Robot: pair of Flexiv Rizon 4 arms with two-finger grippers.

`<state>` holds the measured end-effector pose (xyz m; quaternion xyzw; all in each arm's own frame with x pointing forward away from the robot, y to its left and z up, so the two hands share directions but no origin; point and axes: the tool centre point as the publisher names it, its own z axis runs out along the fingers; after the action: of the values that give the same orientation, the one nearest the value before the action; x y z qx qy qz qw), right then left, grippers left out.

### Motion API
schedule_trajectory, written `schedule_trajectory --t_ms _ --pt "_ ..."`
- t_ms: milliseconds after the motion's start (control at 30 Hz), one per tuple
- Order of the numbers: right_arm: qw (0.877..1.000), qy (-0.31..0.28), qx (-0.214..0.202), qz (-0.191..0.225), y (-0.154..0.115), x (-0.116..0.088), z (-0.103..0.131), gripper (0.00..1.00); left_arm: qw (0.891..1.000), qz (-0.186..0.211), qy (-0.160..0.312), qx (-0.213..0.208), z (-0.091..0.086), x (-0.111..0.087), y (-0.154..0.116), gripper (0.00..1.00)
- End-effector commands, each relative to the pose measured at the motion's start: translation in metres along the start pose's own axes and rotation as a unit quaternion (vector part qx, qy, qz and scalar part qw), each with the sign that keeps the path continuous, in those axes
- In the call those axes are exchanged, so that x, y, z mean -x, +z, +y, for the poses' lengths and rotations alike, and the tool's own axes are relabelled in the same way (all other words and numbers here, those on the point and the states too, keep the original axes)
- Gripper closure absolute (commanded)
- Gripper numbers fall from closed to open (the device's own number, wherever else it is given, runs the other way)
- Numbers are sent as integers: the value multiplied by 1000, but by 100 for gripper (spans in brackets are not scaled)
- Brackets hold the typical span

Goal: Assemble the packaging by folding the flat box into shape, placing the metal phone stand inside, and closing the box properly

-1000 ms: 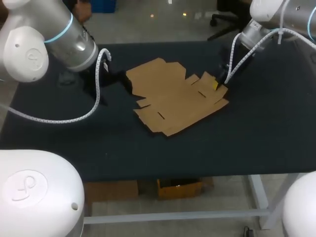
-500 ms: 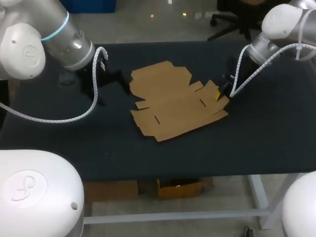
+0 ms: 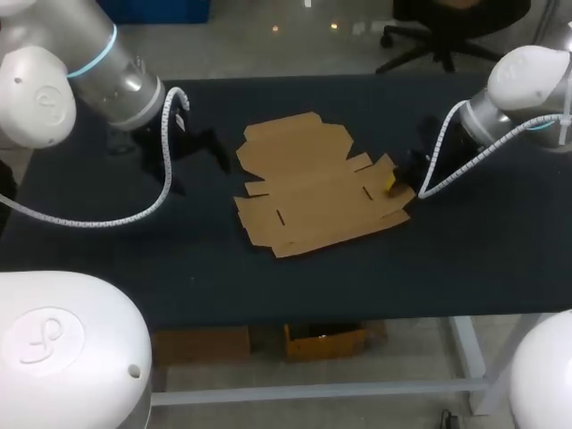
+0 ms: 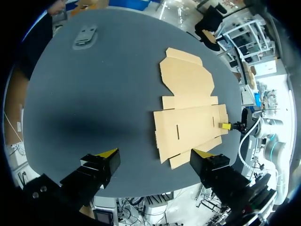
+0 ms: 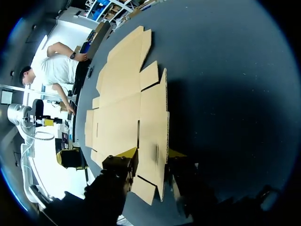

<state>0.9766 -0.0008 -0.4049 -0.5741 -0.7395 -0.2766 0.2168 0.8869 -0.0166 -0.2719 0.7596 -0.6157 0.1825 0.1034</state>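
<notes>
The flat brown cardboard box [image 3: 308,192] lies unfolded in the middle of the black table. My right gripper [image 3: 393,182] is at the box's right edge. In the right wrist view its fingers [image 5: 153,155] stand a little apart with the narrow side flap [image 5: 153,127] between them, so it is open. My left gripper [image 3: 202,146] hovers left of the box, open wide and holding nothing [image 4: 155,154]. No phone stand is in sight on the table.
Bare black tabletop [image 3: 465,259] surrounds the box on every side. White cable coils hang from both arms, one at the left [image 3: 165,179] and one beside the right gripper [image 3: 438,174].
The right gripper moved right and back towards me, and the box slid and turned with it. The left arm drew back a little.
</notes>
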Motion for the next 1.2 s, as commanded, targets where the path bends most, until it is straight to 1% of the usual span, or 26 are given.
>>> schedule_trajectory --t_ms 33,100,167,200,267,300,333,400,433,467,500,567,600,933,967,1033,1133,1200 --pt "999 3 49 -6 -14 1 -2 0 1000 0 0 -1 1 2 0 0" --pt "999 3 41 -9 -22 3 1 0 1000 0 -1 -1 2 2 0 0" --pt "999 3 35 0 -27 7 6 0 1000 1 -1 -2 2 3 0 0" --pt "1000 0 28 -10 -29 9 9 0 1000 1 -1 -2 2 3 0 0" --pt "1000 1 22 0 -31 15 15 0 1000 0 -1 -2 3 3 0 0" --pt "1000 -2 11 3 -32 17 19 0 1000 0 -1 -2 3 3 0 0" --pt "1000 -10 2 20 -32 19 22 0 1000 0 0 -1 3 2 0 0" --pt "1000 -16 -15 13 -32 20 28 0 1000 -1 0 -2 3 2 0 0" --pt "999 -20 -19 20 -32 19 31 0 1000 -2 0 -2 4 1 0 0" --pt "1000 -19 -24 8 -34 19 34 0 1000 -2 0 -2 4 1 -1 0" --pt "999 -20 -29 6 -35 18 36 0 1000 -3 0 -3 4 1 -1 0" --pt "999 -20 -29 6 -35 18 36 0 1000 -6 -1 -3 4 1 -3 0" --pt "999 -20 -29 6 -35 18 36 0 1000 -14 1 6 4 2 -5 0" --pt "999 -20 -29 6 -35 18 36 0 1000 -14 1 6 4 2 -5 0" --pt "999 -19 -34 3 -33 17 44 0 1000 -14 1 6 4 2 -5 0" --pt "999 -13 -35 6 -31 16 50 0 1000 -14 1 6 4 2 -5 0" --pt "999 -17 -44 9 -24 12 57 0 1000 3 3 11 2 2 -1 0" --pt "998 -23 -50 12 -20 10 59 0 1000 8 5 10 4 4 0 0"
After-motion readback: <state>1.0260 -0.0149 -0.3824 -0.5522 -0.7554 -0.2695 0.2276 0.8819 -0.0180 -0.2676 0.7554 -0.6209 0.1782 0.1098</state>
